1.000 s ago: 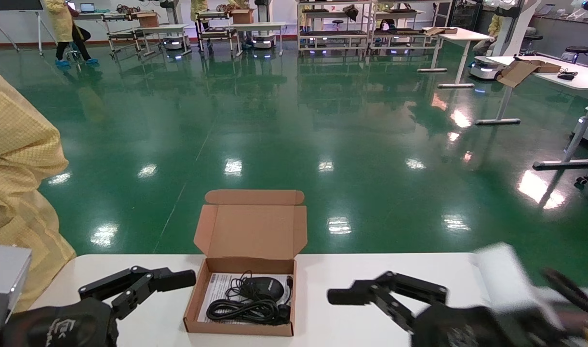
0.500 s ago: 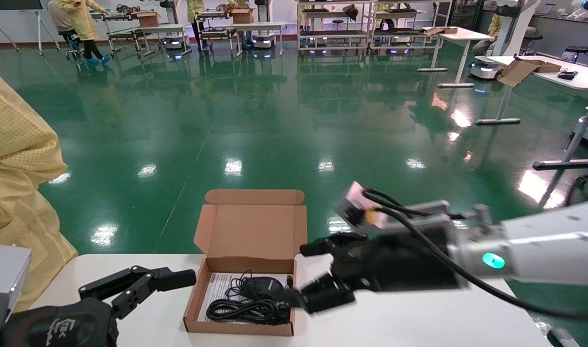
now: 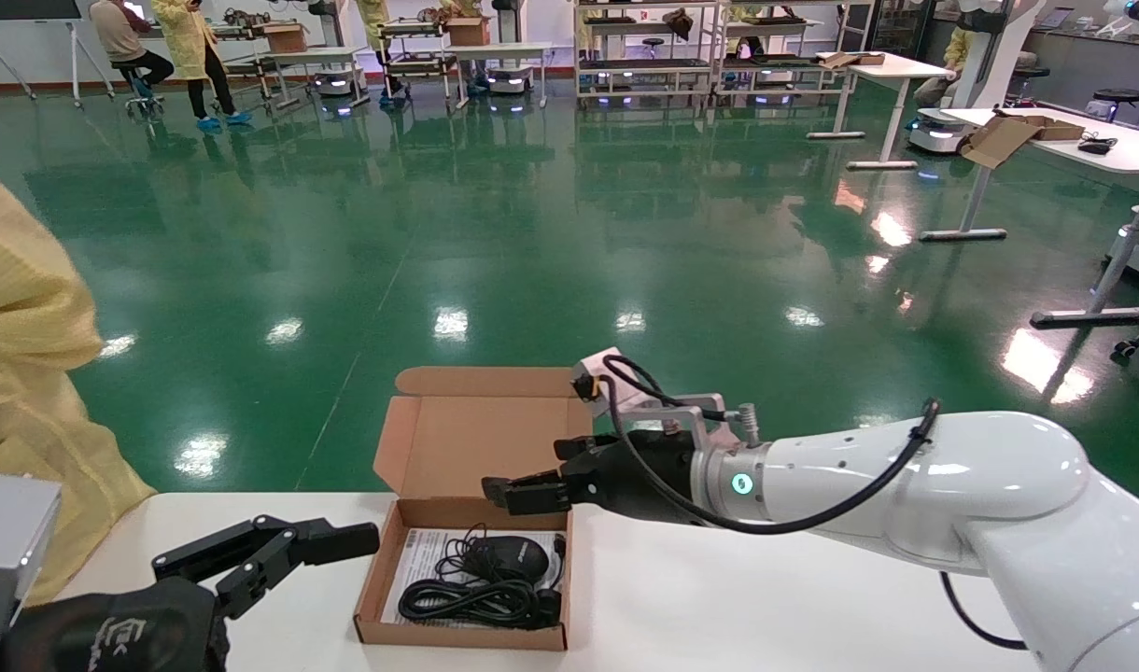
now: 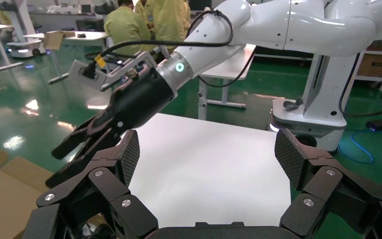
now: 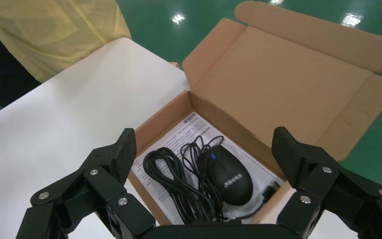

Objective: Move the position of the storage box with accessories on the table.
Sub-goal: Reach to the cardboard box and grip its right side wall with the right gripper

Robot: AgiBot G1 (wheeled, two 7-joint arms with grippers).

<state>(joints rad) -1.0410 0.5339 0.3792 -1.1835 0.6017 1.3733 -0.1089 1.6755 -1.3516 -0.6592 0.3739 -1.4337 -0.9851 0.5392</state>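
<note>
The cardboard mailer box [image 3: 467, 579] stands at the lower centre of the head view, on the white worktop [image 3: 719, 597] near its far edge, with the flap lid [image 3: 485, 448] folded up and back so that the inside is open from above. Inside lie a black wired mouse [image 3: 507, 558], its coiled cable [image 3: 467, 597] and a printed paper sheet [image 3: 420, 560] flat under them; they are loose, so I think the box must travel level.

The right gripper [image 3: 532, 485] reaches in from the right of the frame and hangs above the back wall of the box, just in front of the raised lid, with its fingers [image 5: 112, 154] wide apart and touching nothing. From its wrist view the opening spans the box, probably to take it by two walls.

The left gripper [image 3: 280, 551] hangs well above the worktop at the lower left, beside the box, its fingers [image 4: 124, 159] also apart, idle
</note>
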